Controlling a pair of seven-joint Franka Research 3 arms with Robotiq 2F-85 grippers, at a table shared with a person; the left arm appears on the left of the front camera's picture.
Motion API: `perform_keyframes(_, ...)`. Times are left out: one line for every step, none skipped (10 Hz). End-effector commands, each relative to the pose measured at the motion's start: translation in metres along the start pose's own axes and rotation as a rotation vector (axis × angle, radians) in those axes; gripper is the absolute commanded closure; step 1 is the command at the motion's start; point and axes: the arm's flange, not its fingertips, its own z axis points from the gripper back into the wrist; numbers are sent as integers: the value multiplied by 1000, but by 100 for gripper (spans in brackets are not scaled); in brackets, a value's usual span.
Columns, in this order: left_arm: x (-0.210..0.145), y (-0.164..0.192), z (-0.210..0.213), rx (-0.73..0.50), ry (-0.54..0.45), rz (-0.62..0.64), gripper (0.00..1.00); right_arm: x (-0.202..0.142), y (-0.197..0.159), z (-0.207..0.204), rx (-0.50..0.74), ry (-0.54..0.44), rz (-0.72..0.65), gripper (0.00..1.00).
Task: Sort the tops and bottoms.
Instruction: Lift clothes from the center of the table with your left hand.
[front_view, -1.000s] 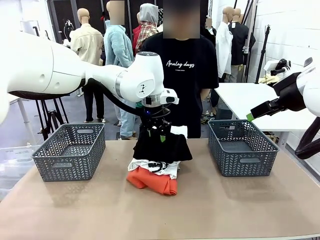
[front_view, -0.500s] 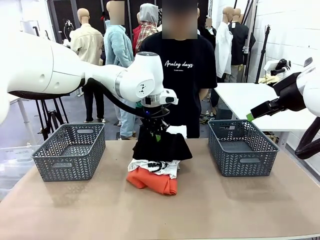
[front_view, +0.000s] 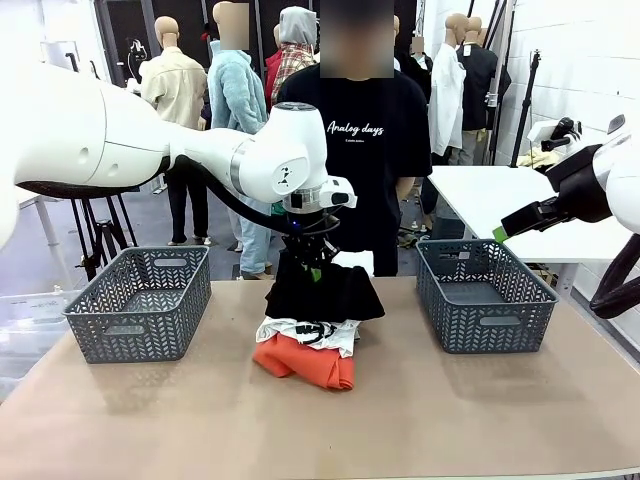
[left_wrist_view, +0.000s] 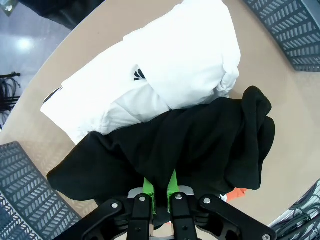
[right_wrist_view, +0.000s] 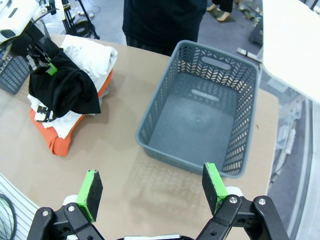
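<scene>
A pile of clothes lies mid-table. A black garment (front_view: 325, 295) is on top, over a white tee with black print (front_view: 308, 333) and an orange top (front_view: 305, 362). My left gripper (front_view: 315, 262) stands over the pile's far side, shut on a pinched fold of the black garment (left_wrist_view: 190, 145), its green pads (left_wrist_view: 147, 187) pressed together on the cloth. A pale folded garment with a small black logo (left_wrist_view: 165, 70) lies behind it. My right gripper (right_wrist_view: 153, 184) hangs open and empty, high above the table in front of the right basket (right_wrist_view: 155, 125).
Two grey plastic baskets stand empty either side of the pile, the left one (front_view: 140, 300) and the right one (front_view: 485, 295). A person in a black T-shirt (front_view: 365, 140) stands at the far edge behind the pile. A white table (front_view: 500, 195) is at the back right.
The left gripper's fingers have closed on the black garment's top fold. The right arm has stayed still.
</scene>
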Motion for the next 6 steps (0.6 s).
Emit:
perform_keyframes(0,1,-1,0,2,0,100,0,0,-2,10,-5,-15,0)
perform_keyframes(0,0,0,0,0,0,100,0,0,-2,10,-5,-15,0)
perform_keyframes(-4,-7,43,3,-25,5,100,0,0,-2,10,-5,-15,0)
perform_keyframes(-4,-11,86,38,-57,4,100,0,0,-2,10,-5,-15,0)
perform_keyframes(-3,-12,119,76,-95,4,100,0,0,-2,10,-5,-15,0)
perform_keyframes(-3,-15,147,85,-134,-7,100,0,0,-2,10,-5,-15,0)
